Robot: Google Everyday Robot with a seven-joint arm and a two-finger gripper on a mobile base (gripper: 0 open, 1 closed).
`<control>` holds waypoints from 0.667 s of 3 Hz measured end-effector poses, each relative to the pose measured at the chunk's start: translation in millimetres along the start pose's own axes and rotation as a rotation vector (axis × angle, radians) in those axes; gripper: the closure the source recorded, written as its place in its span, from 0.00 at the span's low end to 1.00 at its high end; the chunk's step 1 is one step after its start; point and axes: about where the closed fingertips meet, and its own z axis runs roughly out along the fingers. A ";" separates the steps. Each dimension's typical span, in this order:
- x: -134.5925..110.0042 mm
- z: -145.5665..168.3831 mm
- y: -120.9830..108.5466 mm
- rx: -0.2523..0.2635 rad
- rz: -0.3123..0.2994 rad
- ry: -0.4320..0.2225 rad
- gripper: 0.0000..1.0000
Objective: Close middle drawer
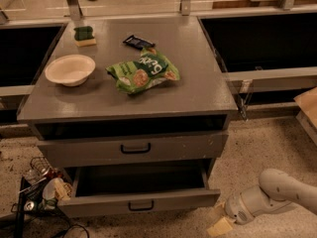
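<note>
The middle drawer (141,202) is pulled out at the bottom of the grey cabinet. Its deep grey box is open and looks empty, and its low flat front carries a small black handle (141,206). Above it sits the taller drawer front (133,150) with a bigger black handle, set back from the open drawer's front. My gripper (221,224) is low at the bottom right, just right of the open drawer's front right corner and close to the floor. The white arm (280,192) runs off to the right.
The cabinet top (198,83) holds a white bowl (70,69), a green snack bag (142,71), a dark bar wrapper (138,42) and a green sponge (84,35). A wire basket of clutter (39,190) stands on the floor at the drawer's left. The floor is speckled stone (267,143).
</note>
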 end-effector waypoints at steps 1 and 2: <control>0.0 0.1 0.0 0.000 0.000 -0.001 0.72; -1.0 3.2 -1.5 -0.003 0.011 -0.023 0.95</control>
